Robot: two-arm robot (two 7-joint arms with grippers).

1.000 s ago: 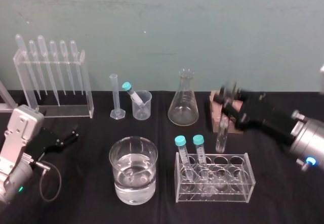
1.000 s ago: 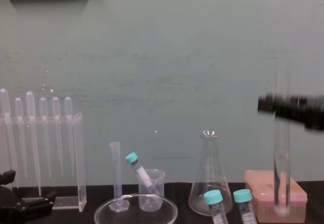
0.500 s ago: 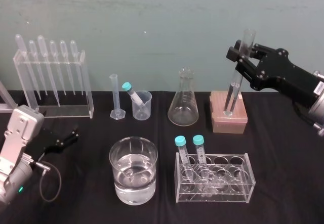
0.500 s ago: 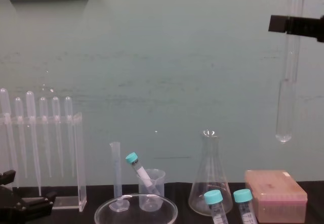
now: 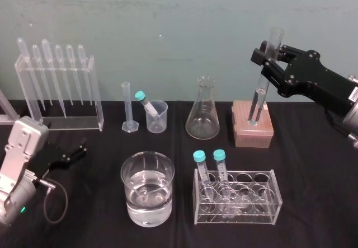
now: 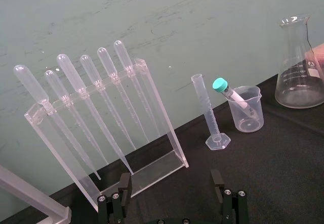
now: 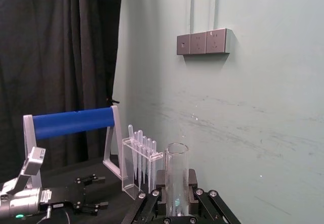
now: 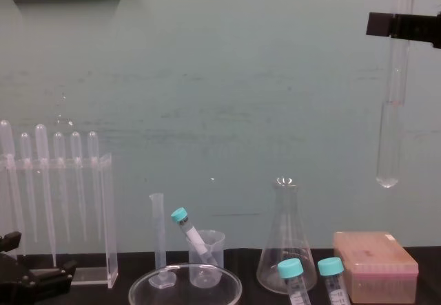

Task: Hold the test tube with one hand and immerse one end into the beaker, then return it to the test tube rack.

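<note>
Right hand (image 5: 268,58) holds test tube (image 5: 258,99) clear above test tube rack (image 5: 253,132).

The right gripper (image 5: 267,57) is reaching in from the far right, up high. Its jaws are squeezing the top part of the test tube (image 5: 258,99). The left gripper (image 5: 77,151) is sitting low at the near left, with its jaws wide apart.

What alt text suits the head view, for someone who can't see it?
The right gripper holds the test tube nearly upright in front of the orange box. The water-filled beaker stands near the front of the black table; the left gripper rests open at the left.
</note>
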